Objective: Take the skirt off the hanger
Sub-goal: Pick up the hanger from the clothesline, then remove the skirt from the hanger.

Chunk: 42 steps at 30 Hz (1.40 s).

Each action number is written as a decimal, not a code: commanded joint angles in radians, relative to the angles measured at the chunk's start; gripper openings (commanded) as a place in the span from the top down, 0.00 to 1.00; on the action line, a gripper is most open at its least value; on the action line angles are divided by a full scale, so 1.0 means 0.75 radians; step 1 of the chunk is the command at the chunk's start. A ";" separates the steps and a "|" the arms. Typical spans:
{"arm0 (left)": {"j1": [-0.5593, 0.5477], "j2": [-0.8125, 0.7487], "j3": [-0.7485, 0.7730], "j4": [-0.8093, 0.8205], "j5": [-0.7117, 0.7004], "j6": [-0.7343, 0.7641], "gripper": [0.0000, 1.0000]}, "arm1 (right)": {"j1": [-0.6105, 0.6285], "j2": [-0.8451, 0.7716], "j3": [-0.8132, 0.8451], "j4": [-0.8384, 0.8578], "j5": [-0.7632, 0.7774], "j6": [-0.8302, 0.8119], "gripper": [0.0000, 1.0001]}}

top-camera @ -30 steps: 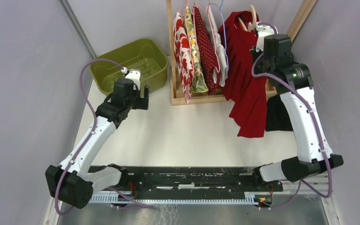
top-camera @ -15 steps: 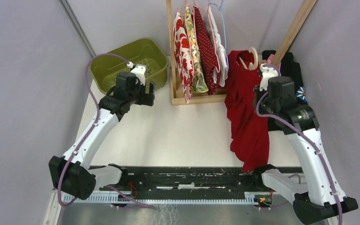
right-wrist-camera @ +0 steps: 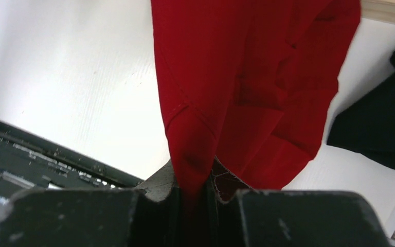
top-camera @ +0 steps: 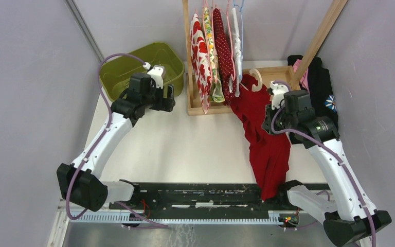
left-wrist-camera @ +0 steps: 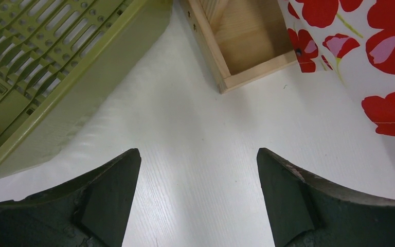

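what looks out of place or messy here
The red skirt, pinched in the right claw, is off the wooden rack and sprawls down the table to its near edge, pale hanger at its top. A black garment lies heaped by the right wall.

The left arm stretches from the near edge toward the far left corner of the bench, the left gripper (left-wrist-camera: 198, 172) slanting forward and down with its jaws spread wide. The right arm bends over the right edge, the right gripper (right-wrist-camera: 193, 193) with its jaws pinched on the skirt (right-wrist-camera: 247, 77).
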 commanded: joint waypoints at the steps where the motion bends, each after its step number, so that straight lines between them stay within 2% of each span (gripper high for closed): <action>1: 0.001 0.016 0.071 0.022 0.055 -0.057 0.10 | 0.044 -0.014 0.111 -0.004 -0.222 -0.098 0.99; 7: 0.002 0.035 0.117 -0.017 0.047 -0.037 0.10 | 0.146 0.082 0.237 -0.160 -0.362 -0.305 0.99; 13: 0.001 0.026 0.108 -0.024 0.047 -0.038 0.10 | 0.216 0.180 0.407 -0.249 -0.517 -0.401 0.99; 19: 0.001 0.006 0.077 -0.023 0.048 -0.046 0.10 | 0.278 0.250 0.429 -0.186 -0.419 -0.559 0.99; 24: 0.001 -0.027 0.065 -0.035 0.074 -0.056 0.11 | 0.294 0.332 0.299 -0.044 -0.399 -0.572 0.99; 30: 0.001 -0.111 -0.010 -0.043 0.144 -0.046 0.11 | 0.304 0.334 0.186 0.120 -0.237 -0.574 0.99; 34: 0.001 -0.120 -0.056 0.000 0.259 -0.135 0.12 | 0.312 0.332 0.196 0.131 -0.194 -0.579 0.99; 38: -0.009 -0.116 -0.115 0.131 0.385 -0.267 0.14 | 0.329 0.322 0.203 0.130 -0.187 -0.579 0.99; 42: -0.043 -0.096 -0.117 0.211 0.427 -0.357 0.15 | 0.366 0.331 0.203 0.123 -0.179 -0.580 0.99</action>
